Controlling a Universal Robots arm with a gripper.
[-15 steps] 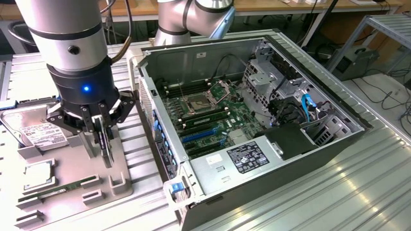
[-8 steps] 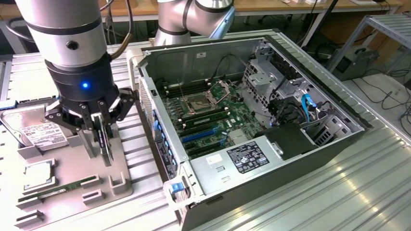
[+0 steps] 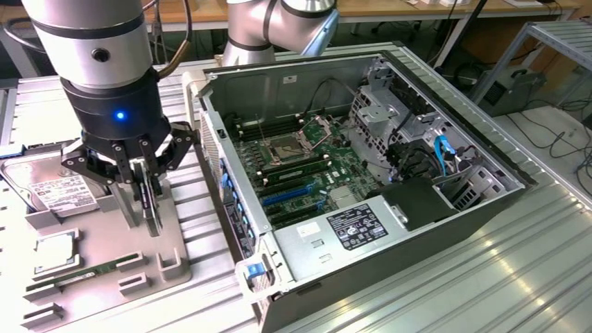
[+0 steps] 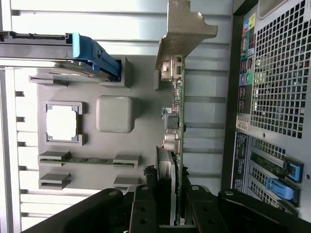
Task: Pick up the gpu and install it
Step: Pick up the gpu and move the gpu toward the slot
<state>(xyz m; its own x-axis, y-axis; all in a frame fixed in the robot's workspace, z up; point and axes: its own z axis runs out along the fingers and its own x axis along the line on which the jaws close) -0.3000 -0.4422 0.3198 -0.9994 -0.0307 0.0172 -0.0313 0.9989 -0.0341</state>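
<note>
No words or numbers can be read anywhere. The power supply (image 3: 315, 250) inside the computer case (image 3: 490, 149) has a black and white sticker (image 3: 356, 225), but its print is too tiny to read. The hard drive (image 3: 28, 177) has a white label (image 3: 57, 195) with small print that is also too tiny. A dark tag (image 4: 241, 170) on the back of the case is the same.

The arm (image 3: 93, 55) stands almost vertical at the exterior view's left, wrist pointing straight down, with a blue light lit on its dark collar. Below it hangs the tool (image 3: 138, 180), its black linkage fingers (image 4: 145, 213) drawn in from both sides and clamped on the gpu (image 3: 148, 208), which is gripped edge-on.
</note>
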